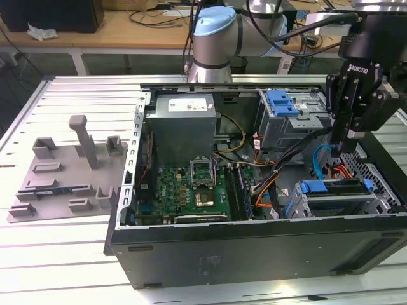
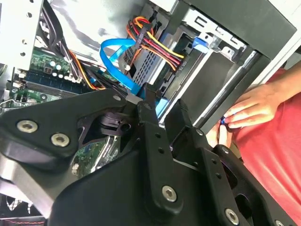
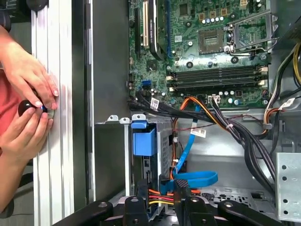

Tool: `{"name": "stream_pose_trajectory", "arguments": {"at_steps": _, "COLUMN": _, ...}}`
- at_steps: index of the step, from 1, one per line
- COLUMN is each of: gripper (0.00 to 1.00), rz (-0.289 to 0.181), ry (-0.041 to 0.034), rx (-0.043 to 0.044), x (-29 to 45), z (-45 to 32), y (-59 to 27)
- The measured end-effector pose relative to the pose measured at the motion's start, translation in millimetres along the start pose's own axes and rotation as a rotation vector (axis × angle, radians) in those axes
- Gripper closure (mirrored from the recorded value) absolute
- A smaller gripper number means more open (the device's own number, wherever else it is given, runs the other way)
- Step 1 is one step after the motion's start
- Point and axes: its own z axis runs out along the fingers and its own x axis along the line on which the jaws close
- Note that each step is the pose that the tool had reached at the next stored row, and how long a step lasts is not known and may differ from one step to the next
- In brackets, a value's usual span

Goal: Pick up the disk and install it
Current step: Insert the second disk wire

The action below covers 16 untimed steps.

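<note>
The disk [image 1: 334,202], a flat grey drive in a blue plastic frame, sits in the bay at the case's corner on the exterior view's right. In the first wrist view the disk [image 3: 162,150] shows with its blue frame end beside it and coloured cables running to it. My gripper [image 1: 343,147] hangs just above that bay, over the cables. In both wrist views its fingers [image 2: 146,106] stand a little apart with nothing between them; wires and a blue flat cable [image 3: 195,180] show through the gap. My gripper [image 3: 160,200] touches nothing that I can see.
The open computer case [image 1: 254,244] lies on a slatted table, with a motherboard [image 1: 191,187], a grey power-supply box [image 1: 184,124] and a second cage with a blue latch [image 1: 283,105]. A person's hands [image 3: 28,101] rest at the table rail beside the case. A grey fixture plate [image 1: 67,175] lies at the exterior view's left.
</note>
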Motion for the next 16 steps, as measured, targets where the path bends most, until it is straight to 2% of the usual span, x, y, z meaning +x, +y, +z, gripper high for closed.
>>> {"name": "stream_pose_trajectory", "arguments": {"at_steps": 3, "gripper": 0.64, "rz": -0.001, "ry": -0.0285, "rx": -0.0009, "x": 1.3, "z": 4.0, "y": -0.1}}
{"name": "stream_pose_trajectory", "arguments": {"at_steps": 4, "gripper": 0.64, "rz": -0.001, "ry": -0.0365, "rx": -0.0012, "x": 3.3, "z": 4.7, "y": -0.2}}
{"name": "stream_pose_trajectory", "arguments": {"at_steps": 5, "gripper": 0.64, "rz": -0.001, "ry": -0.0403, "rx": -0.0013, "x": 5.9, "z": 5.7, "y": -0.5}}
{"name": "stream_pose_trajectory", "arguments": {"at_steps": 7, "gripper": 0.64, "rz": -0.001, "ry": -0.0405, "rx": -0.0013, "x": 7.8, "z": 6.5, "y": -0.6}}
{"name": "stream_pose_trajectory", "arguments": {"at_steps": 16, "gripper": 0.65, "rz": -0.001, "ry": -0.0405, "rx": -0.0013, "x": 7.1, "z": 8.7, "y": -0.6}}
